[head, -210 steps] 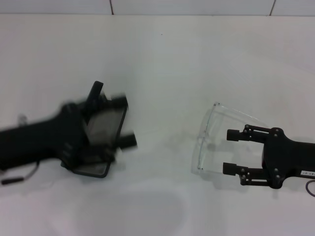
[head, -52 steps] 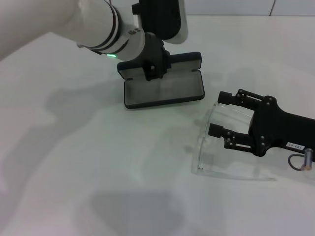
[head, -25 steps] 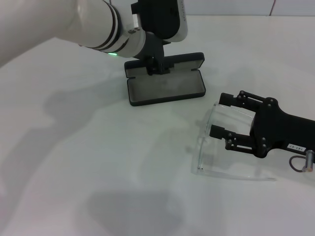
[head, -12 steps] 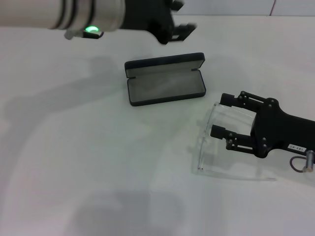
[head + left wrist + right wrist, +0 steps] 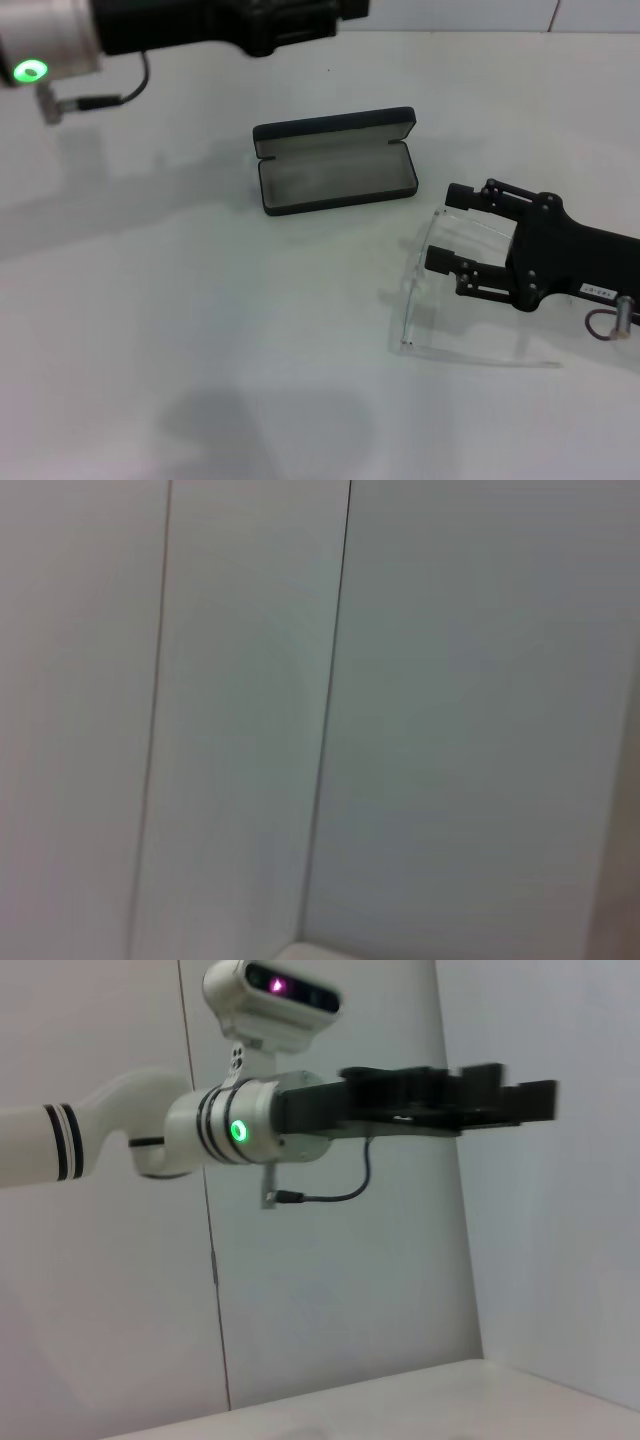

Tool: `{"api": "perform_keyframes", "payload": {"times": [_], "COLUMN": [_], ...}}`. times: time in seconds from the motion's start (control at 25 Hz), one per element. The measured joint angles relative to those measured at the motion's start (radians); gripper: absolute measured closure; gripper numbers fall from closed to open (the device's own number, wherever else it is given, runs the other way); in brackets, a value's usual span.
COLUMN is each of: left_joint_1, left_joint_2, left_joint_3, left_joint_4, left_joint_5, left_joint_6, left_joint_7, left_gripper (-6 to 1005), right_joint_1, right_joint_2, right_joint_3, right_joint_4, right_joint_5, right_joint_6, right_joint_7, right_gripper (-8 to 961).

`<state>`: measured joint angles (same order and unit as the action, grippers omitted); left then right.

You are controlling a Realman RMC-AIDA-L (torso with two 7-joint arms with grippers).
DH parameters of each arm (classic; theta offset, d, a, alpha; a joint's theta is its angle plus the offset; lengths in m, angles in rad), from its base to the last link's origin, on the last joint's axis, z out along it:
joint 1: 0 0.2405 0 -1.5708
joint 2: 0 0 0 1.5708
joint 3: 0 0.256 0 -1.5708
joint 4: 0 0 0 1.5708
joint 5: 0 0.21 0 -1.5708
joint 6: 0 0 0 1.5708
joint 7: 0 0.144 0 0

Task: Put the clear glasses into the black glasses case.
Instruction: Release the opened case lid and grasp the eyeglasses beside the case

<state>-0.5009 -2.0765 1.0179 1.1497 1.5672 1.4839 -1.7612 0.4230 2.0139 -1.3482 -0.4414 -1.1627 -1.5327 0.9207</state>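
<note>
The black glasses case (image 5: 331, 129) lies open in the middle of the white table, grey lining up and nothing inside. To its right and nearer me lie the clear glasses (image 5: 407, 300), arms unfolded and pointing right. My right gripper (image 5: 447, 229) is open low over them, and the far clear arm lies below its two fingers (image 5: 463, 196). My left arm (image 5: 180, 25) is raised at the top left, well above the table. Its gripper (image 5: 450, 1100) shows in the right wrist view, high against the wall.
The white table (image 5: 200, 330) carries only the case and the glasses. A pale panelled wall (image 5: 400, 730) stands behind it. A dim shadow lies near the front edge.
My left arm has lifted off the case and swung up and to the left. The case stays open where it was set. The right gripper has barely moved.
</note>
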Motion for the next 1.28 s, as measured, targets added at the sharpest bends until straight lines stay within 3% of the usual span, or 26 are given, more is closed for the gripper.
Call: {"api": "perform_keyframes", "payload": {"times": [0.16, 0.28, 0.32, 0.44, 0.56, 0.76, 0.88, 1.0, 1.08, 1.28], "left_joint_1": [0.013, 0.045, 0.09, 0.132, 0.146, 0.16, 0.169, 0.172, 0.173, 0.168], "left_joint_2": [0.006, -0.002, -0.011, -0.01, -0.007, -0.005, -0.002, 0.0, 0.0, 0.006], "left_joint_3": [-0.044, -0.045, -0.038, -0.03, -0.04, -0.069, -0.072, -0.072, -0.072, -0.066], "left_joint_4": [-0.09, -0.111, -0.125, -0.165, -0.257, -0.367, -0.401, -0.412, -0.411, -0.383], "left_joint_5": [-0.011, -0.02, -0.048, -0.097, -0.125, -0.119, -0.11, -0.098, -0.067, 0.088], "left_joint_6": [0.07, 0.074, 0.077, 0.107, 0.162, 0.173, 0.166, 0.164, 0.165, 0.178], "left_joint_7": [0.012, 0.035, 0.09, 0.167, 0.249, 0.315, 0.348, 0.354, 0.358, 0.388], "left_gripper": [425, 326, 293, 230, 237, 240, 240, 240, 240, 240], "right_joint_1": [0.006, 0.009, 0.016, 0.034, 0.046, 0.072, 0.122, 0.183, 0.224, 0.326], "right_joint_2": [0.001, 0.001, -0.002, -0.015, -0.041, -0.104, -0.171, -0.217, -0.225, -0.218], "right_joint_3": [0.006, 0.019, 0.02, 0.021, 0.021, 0.023, 0.04, 0.073, 0.12, 0.246], "right_joint_4": [0.0, -0.005, -0.006, -0.007, -0.019, -0.1, -0.185, -0.283, -0.359, -0.513], "right_joint_5": [0.012, 0.014, 0.011, 0.008, 0.009, -0.019, -0.095, -0.215, -0.32, -0.566], "right_joint_6": [0.013, 0.014, 0.014, 0.015, 0.009, -0.053, -0.137, -0.202, -0.236, -0.301], "right_joint_7": [0.019, 0.062, 0.082, 0.124, 0.196, 0.282, 0.378, 0.489, 0.579, 0.775], "right_gripper": [202, 202, 202, 202, 202, 203, 203, 203, 203, 203]}}
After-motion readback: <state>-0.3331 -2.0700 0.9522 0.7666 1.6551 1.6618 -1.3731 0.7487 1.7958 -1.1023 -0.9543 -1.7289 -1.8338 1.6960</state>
